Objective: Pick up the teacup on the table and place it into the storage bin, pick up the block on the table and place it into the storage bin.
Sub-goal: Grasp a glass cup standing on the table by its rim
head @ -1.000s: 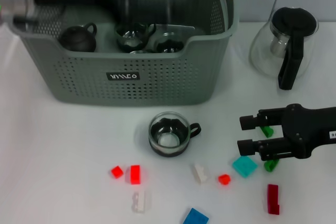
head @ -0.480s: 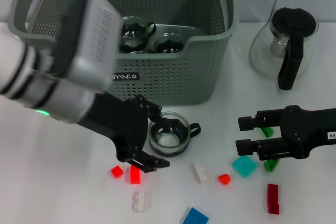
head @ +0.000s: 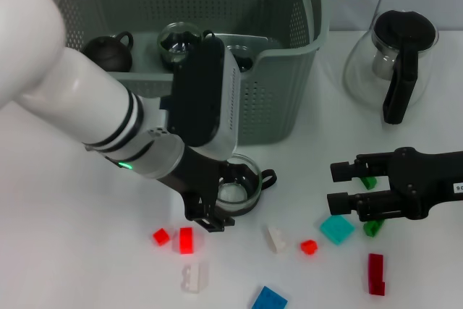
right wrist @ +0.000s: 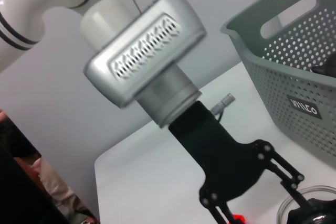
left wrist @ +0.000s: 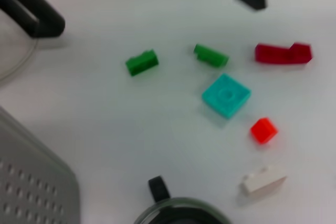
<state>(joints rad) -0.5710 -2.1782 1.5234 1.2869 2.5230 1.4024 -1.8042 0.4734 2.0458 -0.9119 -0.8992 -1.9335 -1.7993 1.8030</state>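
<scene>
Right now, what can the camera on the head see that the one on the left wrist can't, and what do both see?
Only the head view shows the storage bin's cups inside, the whole glass jug, the left gripper down around the teacup, and the open right gripper waiting over the blocks. Only the left wrist view gives a close look at the teal block and its neighbours. Both show the teacup, bin wall and scattered blocks.

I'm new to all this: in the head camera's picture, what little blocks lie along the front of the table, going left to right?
Small red block → taller red block → white block → blue block → another white block → small orange-red block → teal block → dark red block.
</scene>
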